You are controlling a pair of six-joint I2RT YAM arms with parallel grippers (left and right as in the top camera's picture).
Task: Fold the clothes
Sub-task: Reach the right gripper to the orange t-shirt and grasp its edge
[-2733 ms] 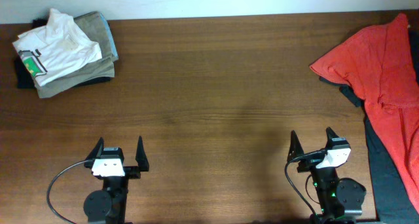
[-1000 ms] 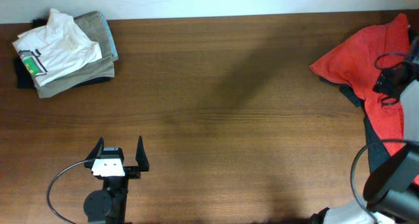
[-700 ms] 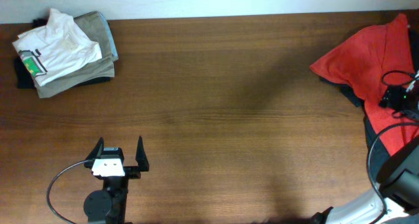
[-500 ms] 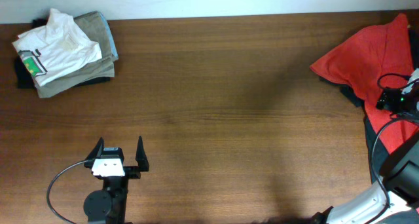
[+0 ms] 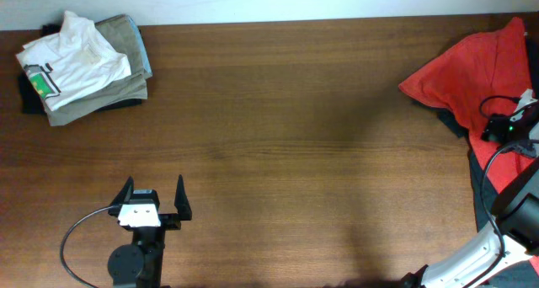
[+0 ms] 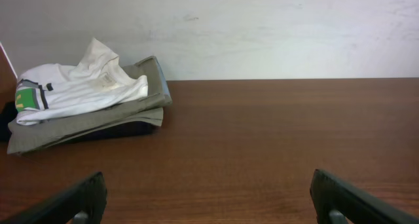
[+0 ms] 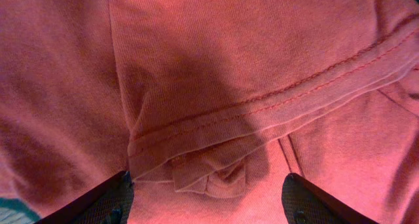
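Right hand (image 7: 208,196) sits directly over the orange-red T-shirt (image 7: 216,67), fingers apart astride a hemmed fold. Left hand (image 6: 209,201) open, well apart.

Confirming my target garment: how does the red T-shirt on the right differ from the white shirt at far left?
Colour: the red T-shirt is orange-red; the white shirt bears a green mark. Pose: the red T-shirt lies loose and spread out; the white shirt sits bundled on a folded khaki garment. Contact: the right end effector is on the red T-shirt; no end effector is near the white shirt. Both are rumpled cloth.
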